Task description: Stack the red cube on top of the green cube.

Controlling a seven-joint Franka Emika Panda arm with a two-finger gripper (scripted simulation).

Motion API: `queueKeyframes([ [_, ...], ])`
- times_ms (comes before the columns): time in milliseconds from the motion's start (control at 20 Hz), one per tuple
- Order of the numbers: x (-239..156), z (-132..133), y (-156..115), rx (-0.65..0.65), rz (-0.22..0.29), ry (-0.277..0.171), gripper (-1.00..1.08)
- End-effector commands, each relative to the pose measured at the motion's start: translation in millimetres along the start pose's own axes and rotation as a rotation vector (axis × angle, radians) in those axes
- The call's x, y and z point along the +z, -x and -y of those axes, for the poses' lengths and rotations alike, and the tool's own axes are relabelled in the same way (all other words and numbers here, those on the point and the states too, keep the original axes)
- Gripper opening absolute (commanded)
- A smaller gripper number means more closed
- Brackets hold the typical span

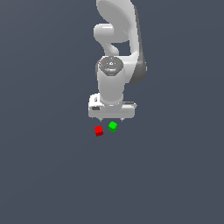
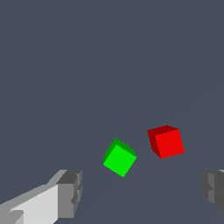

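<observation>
The red cube [image 1: 99,131] rests on the dark grey floor, just toward the exterior view's left of the green cube [image 1: 113,127], with a small gap between them. In the wrist view the red cube [image 2: 166,141] and the green cube [image 2: 119,158] lie side by side, apart. My gripper [image 1: 112,119] hangs above and slightly behind the cubes, open. Its fingertips [image 2: 70,192] stand wide apart, and nothing is between them. In the wrist view the gripper [image 2: 142,192] holds neither cube.
The white arm [image 1: 114,57] rises behind the cubes. The flat grey floor [image 1: 175,175] spreads all around, with no other objects in view.
</observation>
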State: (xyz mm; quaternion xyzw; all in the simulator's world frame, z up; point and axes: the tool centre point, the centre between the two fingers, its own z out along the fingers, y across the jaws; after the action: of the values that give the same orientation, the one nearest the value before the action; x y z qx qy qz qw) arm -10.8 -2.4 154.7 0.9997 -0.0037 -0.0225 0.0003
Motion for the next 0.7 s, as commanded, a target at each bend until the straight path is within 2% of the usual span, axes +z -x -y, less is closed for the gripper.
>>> queueKeyframes([
  [0,0.0,0.0,0.0,0.000,0.000,0.000,1.00],
  [350,2.5,-2.0,-1.2,0.039,-0.001,-0.001,1.00],
  [650,8.6,-7.3,-4.0,0.134,-0.004,-0.003,1.00],
])
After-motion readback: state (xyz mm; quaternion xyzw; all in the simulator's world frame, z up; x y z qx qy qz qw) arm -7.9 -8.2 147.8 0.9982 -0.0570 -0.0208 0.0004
